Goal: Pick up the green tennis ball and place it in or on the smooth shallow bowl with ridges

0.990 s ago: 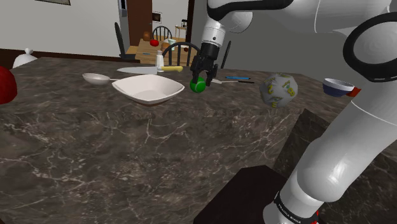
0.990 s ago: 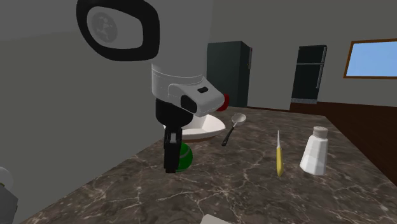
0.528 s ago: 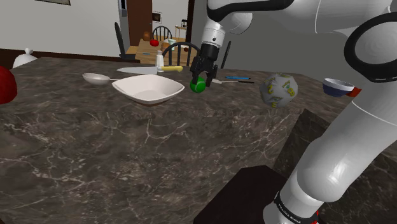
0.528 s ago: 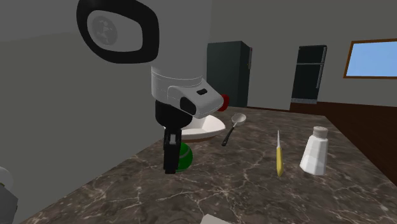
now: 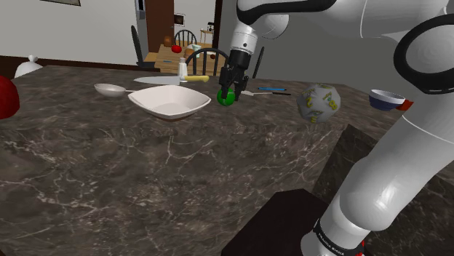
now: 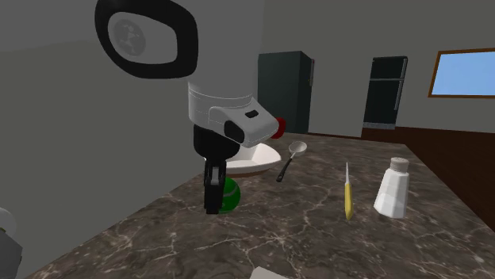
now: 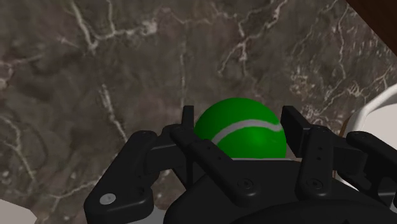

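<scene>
Wrist view: gripper pinches the green tennis ball, grasp done; lifting it over to the nearby white bowl remains.

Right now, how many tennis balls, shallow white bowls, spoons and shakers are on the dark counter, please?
green tennis ball: 1
shallow white bowl: 1
spoon: 1
white shaker: 1
Total: 4
</scene>
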Available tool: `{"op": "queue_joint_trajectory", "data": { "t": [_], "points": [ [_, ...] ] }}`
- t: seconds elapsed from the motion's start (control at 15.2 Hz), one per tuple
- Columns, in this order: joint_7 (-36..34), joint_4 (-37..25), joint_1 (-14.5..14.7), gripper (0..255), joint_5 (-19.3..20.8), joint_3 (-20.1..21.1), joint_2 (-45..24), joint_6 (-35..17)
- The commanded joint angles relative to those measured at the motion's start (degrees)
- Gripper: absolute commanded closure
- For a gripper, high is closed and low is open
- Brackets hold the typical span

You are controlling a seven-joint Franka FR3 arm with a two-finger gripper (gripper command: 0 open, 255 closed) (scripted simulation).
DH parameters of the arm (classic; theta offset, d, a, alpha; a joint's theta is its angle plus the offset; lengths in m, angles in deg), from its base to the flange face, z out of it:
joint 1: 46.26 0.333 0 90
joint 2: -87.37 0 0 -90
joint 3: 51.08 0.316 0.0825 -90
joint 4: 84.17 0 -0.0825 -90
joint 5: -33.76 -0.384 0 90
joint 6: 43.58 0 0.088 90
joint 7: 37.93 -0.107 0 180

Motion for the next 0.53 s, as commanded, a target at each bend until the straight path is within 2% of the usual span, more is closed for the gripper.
{"op": "queue_joint_trajectory", "data": {
  "t": [0.0, 0.13, 0.46],
  "points": [
    [0.0, 0.0, 0.0, 255, 0.0, 0.0, 0.0, 0.0],
    [0.0, 0.0, 0.0, 255, 0.0, 0.0, 0.0, 0.0],
    [-0.9, -4.3, 0.0, 255, -0.1, -0.1, -0.5, 3.7]
  ]
}}
